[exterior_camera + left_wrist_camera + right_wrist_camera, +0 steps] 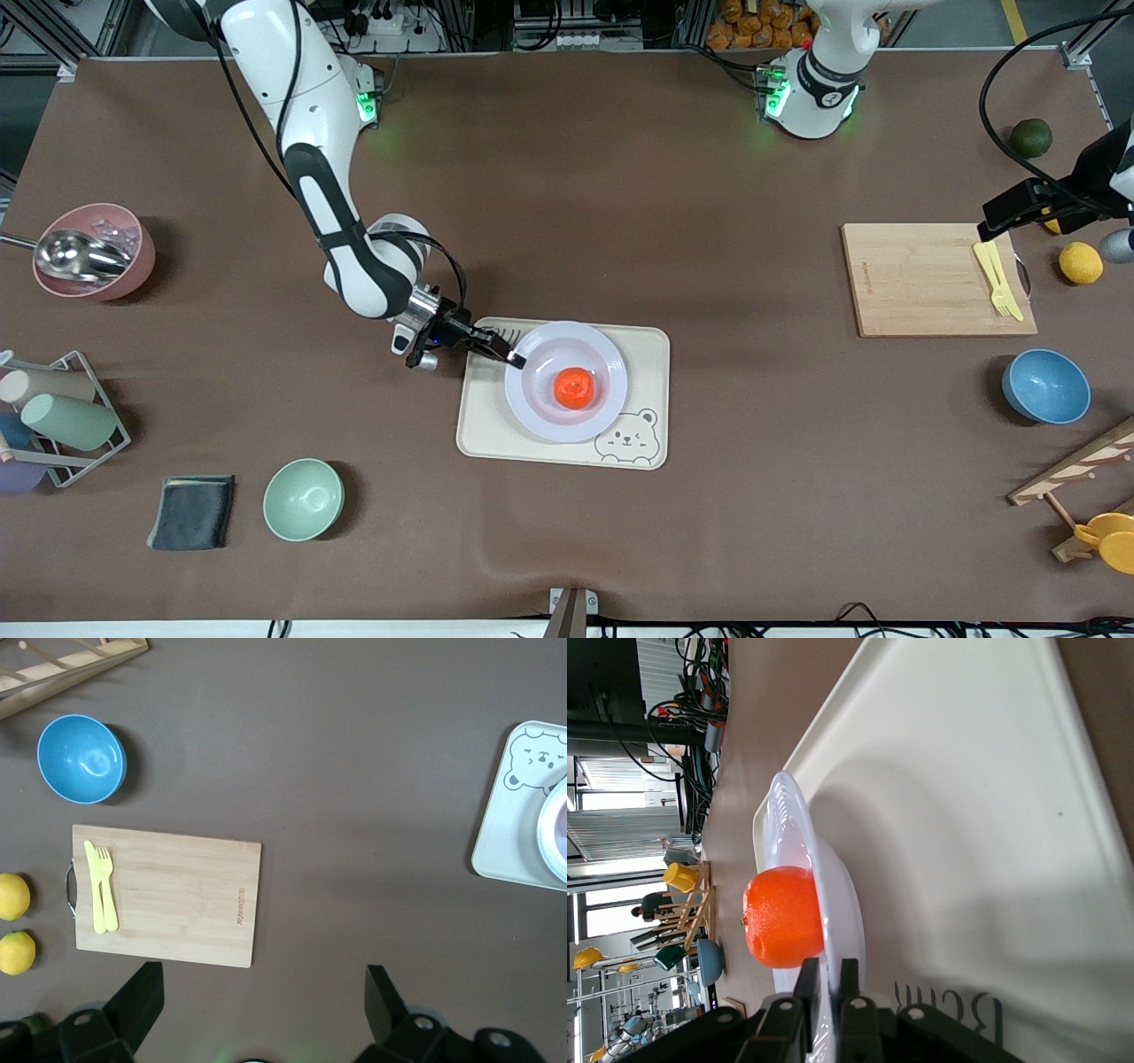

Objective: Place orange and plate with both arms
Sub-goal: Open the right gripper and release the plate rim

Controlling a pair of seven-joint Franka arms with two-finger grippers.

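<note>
Red-orange orange (574, 388) sits center of white plate (540, 409); plate flat on cream tray (483, 425), bear print at 5 o'clock.

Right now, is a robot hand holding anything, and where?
The right gripper pinches the plate by its rim. The left gripper is open, holding nothing, over the table.

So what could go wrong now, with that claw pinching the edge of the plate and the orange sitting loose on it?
The right gripper pinches only the rim of the plate, so a careless pull might tilt it. The orange lies loose in the plate's middle and could roll off if it tips. The plate sits on the bear-printed tray, which might get dragged along. The left gripper waits open over the table by the cutting board.
</note>
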